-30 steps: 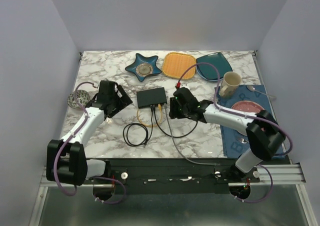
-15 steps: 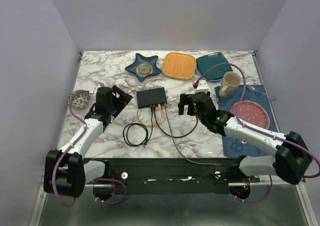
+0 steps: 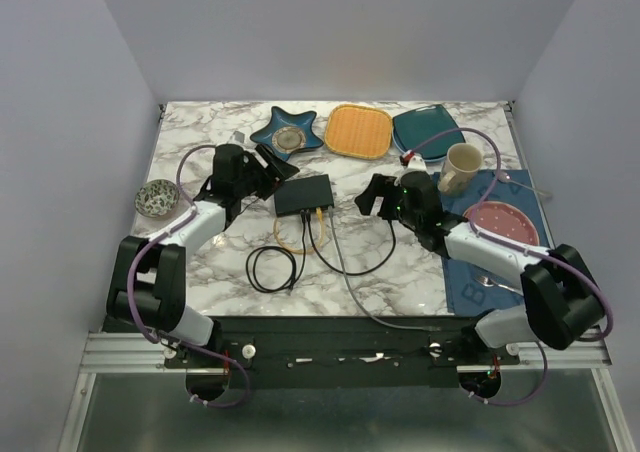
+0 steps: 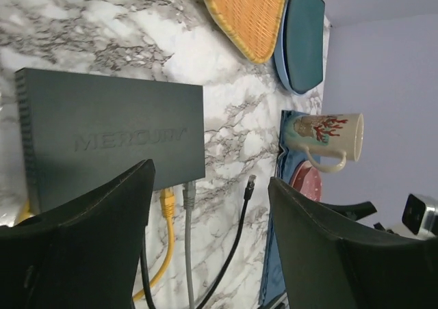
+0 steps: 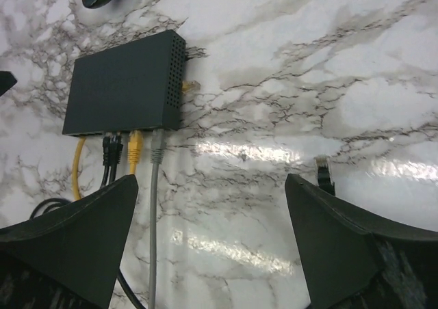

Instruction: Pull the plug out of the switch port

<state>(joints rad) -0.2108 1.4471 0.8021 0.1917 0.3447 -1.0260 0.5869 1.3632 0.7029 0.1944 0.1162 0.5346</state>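
The switch [image 3: 304,194] is a flat black box on the marble, with its sockets on the near edge. A yellow plug [image 5: 135,145], a grey plug [image 5: 157,152] and two black plugs [image 5: 109,147] sit in its ports. A loose black plug [image 5: 324,172] lies on the marble to the right of the switch, in no port. It also shows in the left wrist view [image 4: 250,184]. My left gripper [image 3: 266,165] is open and empty at the switch's far left corner. My right gripper [image 3: 377,194] is open and empty to the right of the switch, near the loose plug.
A blue star dish [image 3: 286,134], an orange square plate [image 3: 359,130] and a teal plate [image 3: 428,130] line the back. A mug [image 3: 462,167] and a pink plate [image 3: 498,222] are on a blue mat [image 3: 470,272] at the right. A small bowl [image 3: 158,197] is at the left, and coiled black cable [image 3: 272,268] lies in front.
My right gripper has backed off from the switch's near right corner to its right side. My left gripper has swung from the left of the switch up to its far left corner.
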